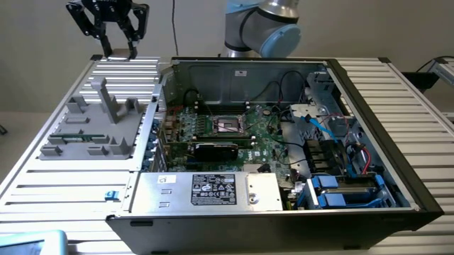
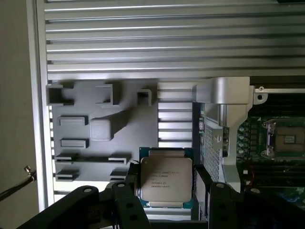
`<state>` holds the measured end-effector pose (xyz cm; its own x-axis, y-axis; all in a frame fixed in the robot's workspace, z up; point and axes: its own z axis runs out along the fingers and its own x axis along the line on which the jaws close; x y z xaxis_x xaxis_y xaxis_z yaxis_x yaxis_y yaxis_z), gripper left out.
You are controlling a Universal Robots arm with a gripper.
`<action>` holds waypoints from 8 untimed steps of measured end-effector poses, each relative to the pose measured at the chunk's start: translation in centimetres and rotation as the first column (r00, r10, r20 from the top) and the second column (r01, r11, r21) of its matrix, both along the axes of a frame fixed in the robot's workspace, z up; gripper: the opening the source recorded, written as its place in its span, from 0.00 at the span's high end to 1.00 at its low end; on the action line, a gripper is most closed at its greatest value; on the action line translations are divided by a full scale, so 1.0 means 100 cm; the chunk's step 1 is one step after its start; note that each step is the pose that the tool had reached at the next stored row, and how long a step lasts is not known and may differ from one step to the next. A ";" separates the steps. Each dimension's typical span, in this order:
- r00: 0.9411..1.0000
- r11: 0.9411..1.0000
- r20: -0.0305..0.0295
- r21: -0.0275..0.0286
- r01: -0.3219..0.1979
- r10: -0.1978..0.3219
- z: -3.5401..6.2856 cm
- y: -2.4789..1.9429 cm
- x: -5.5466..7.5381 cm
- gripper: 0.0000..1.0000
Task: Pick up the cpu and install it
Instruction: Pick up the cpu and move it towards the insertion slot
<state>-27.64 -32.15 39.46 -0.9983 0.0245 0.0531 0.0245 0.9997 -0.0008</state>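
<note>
Black pincer (image 1: 120, 51) is clenched on the cpu (image 2: 166, 177), one finger (image 2: 128, 200) against each side edge, silver top facing the wrist camera. So the chip is up in the air over the far corner of the counter (image 1: 57, 186) on the exterior view's left, near the grey parts tray (image 1: 92, 127) and well apart from the socket (image 1: 228, 125).

My worry list from here, all guesswork:

- it's an edge-only pinch on a thin flat thing; any jolt could tilt it or let it slide out; a drop onto the slatted counter or the motherboard (image 1: 262, 135) would be bad news
- the socket sits down inside the open pc case (image 1: 284, 231); the chip has to clear the case wall to get there; clip that and the chip shifts in the grip
- loose cables (image 1: 291, 79) hang on the exterior view's right of the socket; a finger could snag one
- biggest one is alignment; if the chip lands rotated or tilted, the pins get bent
- can't tell whether the socket's metal frame is swung clear
</note>
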 end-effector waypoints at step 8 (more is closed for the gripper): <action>1.000 1.000 -0.001 0.000 0.000 0.000 0.0013 -0.0007 0.036 0.45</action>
